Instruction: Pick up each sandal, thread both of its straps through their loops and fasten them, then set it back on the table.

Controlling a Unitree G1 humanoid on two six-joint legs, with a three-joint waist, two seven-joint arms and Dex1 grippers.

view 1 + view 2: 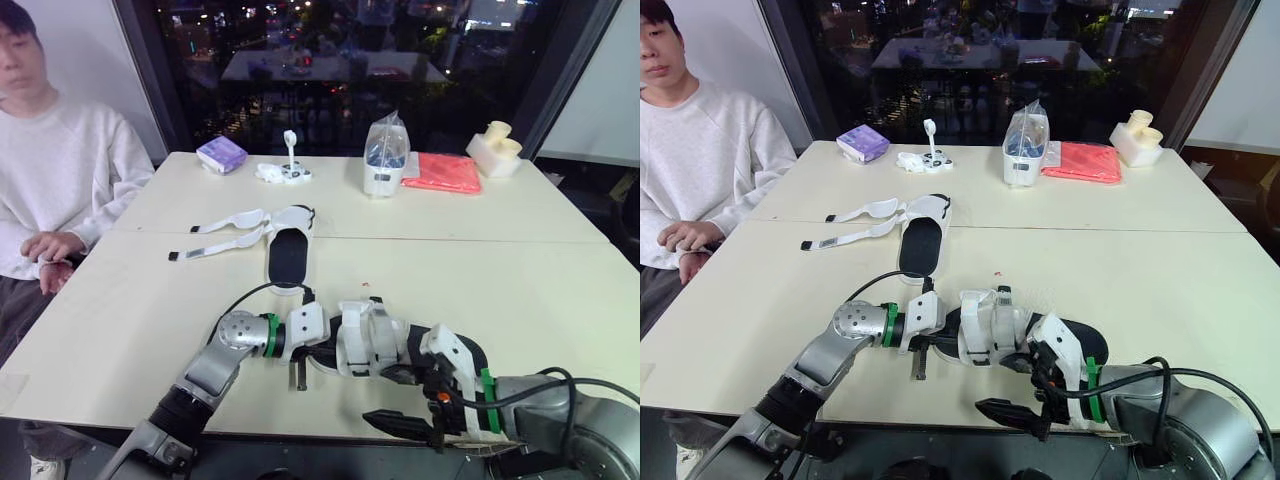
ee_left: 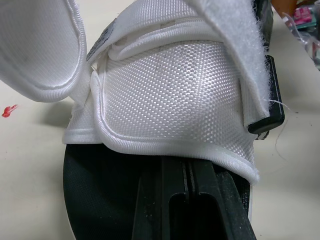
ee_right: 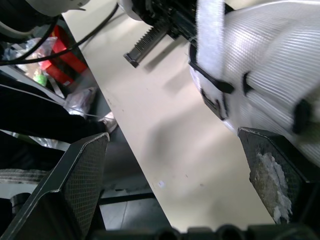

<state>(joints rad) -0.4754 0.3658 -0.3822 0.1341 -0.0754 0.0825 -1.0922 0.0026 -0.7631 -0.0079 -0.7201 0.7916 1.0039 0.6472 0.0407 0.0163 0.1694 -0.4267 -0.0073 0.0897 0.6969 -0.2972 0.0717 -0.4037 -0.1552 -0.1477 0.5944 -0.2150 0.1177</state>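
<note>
Pale table (image 1: 520,290) seen from the robot's head cam; a person sits at upper left. The near sandal (image 1: 370,338) is at lower centre of frame, close to the near table edge, black sole down, white upper on top. I can't tell if it rests on the table or is just lifted. Its long axis runs left-right across the frame, approx. parallel to that edge; I can't tell toe from heel. My left gripper (image 1: 312,350) comes in from lower left and meets the sandal's left end. In the left wrist view its fingers (image 2: 195,200) are drawn together w/ tips hidden under the white upper, so I judge it clenched on the near sandal. My right gripper (image 1: 405,398) sits at the sandal's right end, lower right of centre, and is released: fingers (image 3: 75,185) wide apart, bare table between them, white upper just beside one. Progress, as I judge it: on this sandal one strap (image 3: 210,35) looks passed thru a black loop (image 3: 216,86), while a white flap (image 2: 45,50) curls loose, so fastening is prob. unfinished. The far sandal (image 1: 288,255) lies at centre, a bit left, well apart from both grippers. Its long axis runs up-down in frame, and its two straps (image 1: 232,222) are splayed flat to the left, unthreaded. So 1st sandal partway, 2nd not begun.
</note>
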